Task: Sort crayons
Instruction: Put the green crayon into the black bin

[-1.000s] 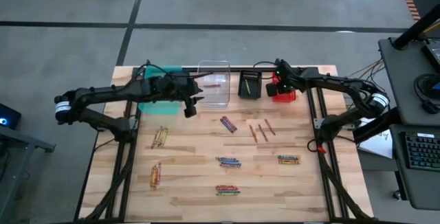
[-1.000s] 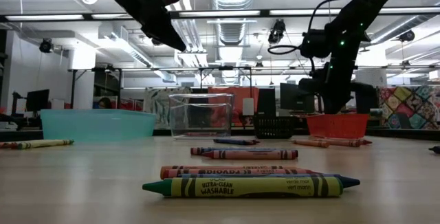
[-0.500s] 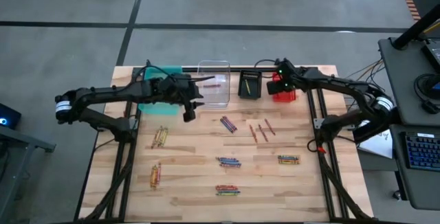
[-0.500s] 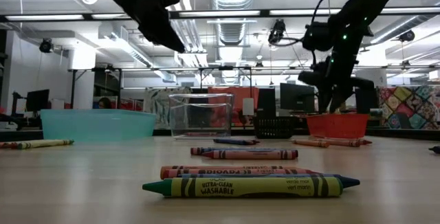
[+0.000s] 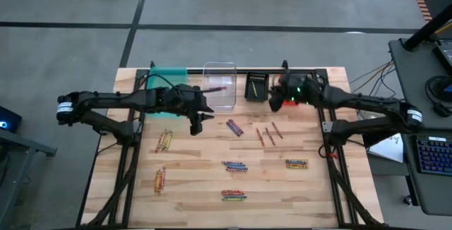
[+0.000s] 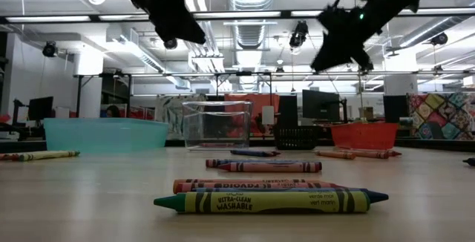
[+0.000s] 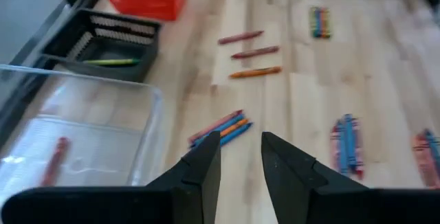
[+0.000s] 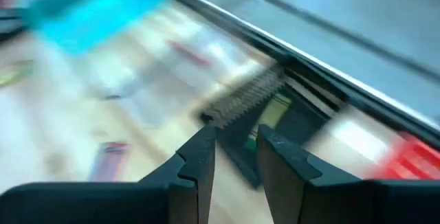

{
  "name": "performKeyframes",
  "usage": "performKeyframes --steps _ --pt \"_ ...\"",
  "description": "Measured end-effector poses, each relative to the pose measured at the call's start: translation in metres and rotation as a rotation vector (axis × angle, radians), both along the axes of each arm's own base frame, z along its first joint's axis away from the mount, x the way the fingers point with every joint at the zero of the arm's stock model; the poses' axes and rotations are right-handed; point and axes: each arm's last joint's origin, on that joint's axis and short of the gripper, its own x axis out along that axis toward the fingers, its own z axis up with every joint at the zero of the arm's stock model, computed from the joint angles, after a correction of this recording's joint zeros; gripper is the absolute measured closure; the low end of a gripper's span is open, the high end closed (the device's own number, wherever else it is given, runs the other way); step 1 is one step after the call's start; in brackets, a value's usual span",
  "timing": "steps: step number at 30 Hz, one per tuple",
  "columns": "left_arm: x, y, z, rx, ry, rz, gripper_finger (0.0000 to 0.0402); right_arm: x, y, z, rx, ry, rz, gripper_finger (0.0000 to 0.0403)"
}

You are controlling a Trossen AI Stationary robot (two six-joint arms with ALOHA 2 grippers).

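Observation:
Crayons lie in small bunches on the wooden table [image 5: 205, 152]: a blue and red bunch [image 5: 234, 127], three reddish ones [image 5: 269, 134], and others [image 5: 235, 166] nearer the front. One red crayon [image 7: 55, 162] lies in the clear bin [image 5: 219, 85]. A yellow one [image 7: 113, 62] lies in the black bin [image 5: 256, 87]. My left gripper [image 7: 240, 152] hangs open and empty in front of the clear bin, high above the blue and red bunch [image 7: 220, 128]. My right gripper [image 5: 274, 103] hangs open and empty, high between the black bin and the red bin [image 5: 291, 100].
The teal bin [image 5: 167, 73] stands at the far left, partly under my left arm. Multicoloured bunches lie at the front [image 5: 234, 195], right [image 5: 296, 164] and left [image 5: 164, 141]. Black rails run along both table sides.
My right gripper has risen from over the red bin and swung toward the table's left, to beside the black bin. My left gripper has shifted a little toward the near edge and the right, staying high.

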Motion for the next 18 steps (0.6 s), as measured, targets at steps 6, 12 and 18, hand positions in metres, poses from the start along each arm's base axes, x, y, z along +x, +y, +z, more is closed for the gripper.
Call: performKeyframes --steps 6,12,18 --pt "0.006 -0.027 -0.005 -0.005 -0.094 -0.094 0.0315 0.009 0.046 -0.002 -0.093 -0.132 0.238 0.0326" --pt "0.006 -0.050 -0.017 0.050 -0.143 -0.129 0.0315 0.014 0.079 -0.002 -0.110 -0.190 0.397 0.0338" --pt "0.002 -0.071 -0.031 0.038 -0.151 -0.135 0.0315 0.018 0.103 -0.006 -0.089 -0.192 0.496 0.0344"
